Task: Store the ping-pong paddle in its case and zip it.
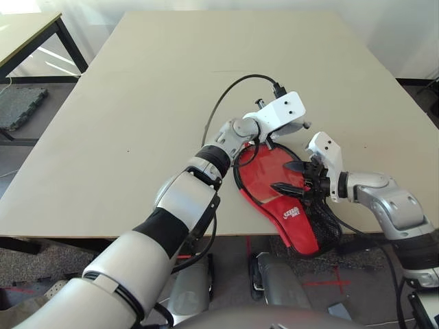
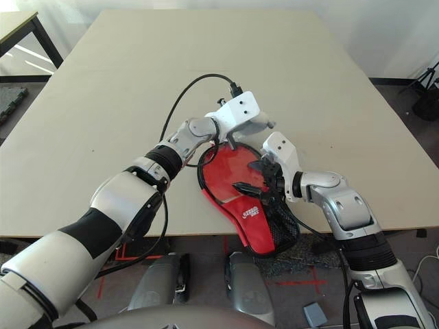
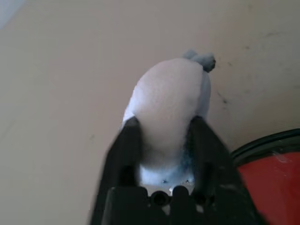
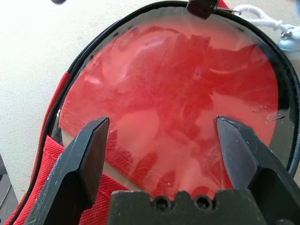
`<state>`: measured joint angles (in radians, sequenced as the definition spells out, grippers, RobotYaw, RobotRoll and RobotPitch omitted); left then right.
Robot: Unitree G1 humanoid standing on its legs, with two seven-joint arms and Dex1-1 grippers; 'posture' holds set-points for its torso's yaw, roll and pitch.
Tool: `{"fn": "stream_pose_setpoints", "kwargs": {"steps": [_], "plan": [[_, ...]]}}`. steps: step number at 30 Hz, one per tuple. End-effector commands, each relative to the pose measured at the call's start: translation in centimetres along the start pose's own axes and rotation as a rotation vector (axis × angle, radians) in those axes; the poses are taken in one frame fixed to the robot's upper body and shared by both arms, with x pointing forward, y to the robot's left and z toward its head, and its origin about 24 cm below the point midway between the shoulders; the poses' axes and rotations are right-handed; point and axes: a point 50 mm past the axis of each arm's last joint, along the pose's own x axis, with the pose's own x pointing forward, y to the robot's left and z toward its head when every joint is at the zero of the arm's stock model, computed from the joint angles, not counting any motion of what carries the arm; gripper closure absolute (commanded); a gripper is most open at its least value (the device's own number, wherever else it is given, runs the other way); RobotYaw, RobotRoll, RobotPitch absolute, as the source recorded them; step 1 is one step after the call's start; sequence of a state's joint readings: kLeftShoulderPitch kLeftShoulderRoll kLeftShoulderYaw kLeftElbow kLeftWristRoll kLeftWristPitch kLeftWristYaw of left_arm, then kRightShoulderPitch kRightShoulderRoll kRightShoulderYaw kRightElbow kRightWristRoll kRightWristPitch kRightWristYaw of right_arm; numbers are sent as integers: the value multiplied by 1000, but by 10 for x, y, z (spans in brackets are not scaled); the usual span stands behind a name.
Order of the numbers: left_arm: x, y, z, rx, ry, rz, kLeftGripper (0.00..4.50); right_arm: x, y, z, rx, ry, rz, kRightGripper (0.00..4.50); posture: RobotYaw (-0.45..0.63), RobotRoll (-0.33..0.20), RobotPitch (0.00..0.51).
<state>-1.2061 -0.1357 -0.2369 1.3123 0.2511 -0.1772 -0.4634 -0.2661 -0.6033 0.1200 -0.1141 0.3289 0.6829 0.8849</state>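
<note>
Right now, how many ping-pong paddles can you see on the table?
1. The ping-pong paddle sits inside the case at the table's near edge, its red face showing through the clear front panel, under the right gripper. Its handle is hidden.

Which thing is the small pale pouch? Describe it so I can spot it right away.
Start at the red-and-black case lying at the near edge of the table. Just past the case's round end is the left hand, and the pouch sits between its fingers. It is a soft, pale grey, egg-shaped lump with a small knot, unlike the flat red case.
</note>
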Motion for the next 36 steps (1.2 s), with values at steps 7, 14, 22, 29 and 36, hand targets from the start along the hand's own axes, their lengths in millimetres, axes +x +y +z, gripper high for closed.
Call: {"fn": "stream_pose_setpoints", "kwargs": {"steps": [7, 14, 22, 29, 36], "plan": [[-1, 12, 19, -155, -98, 17, 22, 10, 5, -23, 86, 94, 38, 0, 66, 0, 114], [-13, 33, 34, -217, -184, -34, 22, 12, 6, -24, 82, 95, 44, 0, 72, 0, 111], [-50, 53, -20, -217, -41, -124, 22, 12, 5, -23, 79, 101, 52, 0, 92, 0, 109], [-80, 60, -48, -209, 24, -177, 22, 13, 2, -21, 68, 102, 60, 0, 103, 0, 105], [-99, 36, -60, -199, 20, -334, 22, 11, 0, -20, 62, 105, 59, 0, 99, 0, 103]]}}
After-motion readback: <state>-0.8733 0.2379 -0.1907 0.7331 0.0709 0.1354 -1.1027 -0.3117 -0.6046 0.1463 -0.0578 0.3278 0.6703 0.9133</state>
